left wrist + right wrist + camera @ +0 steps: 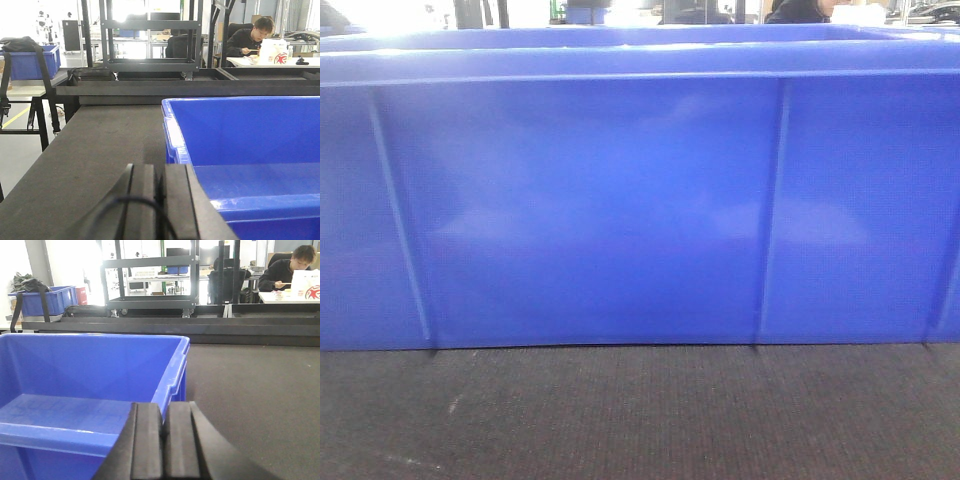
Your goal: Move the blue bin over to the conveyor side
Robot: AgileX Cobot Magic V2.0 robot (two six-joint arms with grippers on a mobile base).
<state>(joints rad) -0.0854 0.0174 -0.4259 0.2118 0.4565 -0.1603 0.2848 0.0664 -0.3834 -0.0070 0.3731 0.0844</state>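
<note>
The blue bin (620,200) stands on the dark conveyor (640,410), and its long side wall fills the front view. In the left wrist view my left gripper (161,172) is shut with nothing between its fingers, at the near left corner of the bin (250,150), with bare belt (100,145) to its left. My right gripper (164,410) is also shut and sits at the near right corner of the bin (75,375), in line with its right wall rim, with belt (250,390) to its right. The bin looks empty inside. Whether either gripper touches the bin is hidden.
A dark raised rail (190,87) runs along the belt's far edge, with a black metal rack (150,45) behind it. Another blue crate (30,62) sits on a table at the far left. A person (250,37) sits at a desk far right. The belt's left edge drops to the floor (20,150).
</note>
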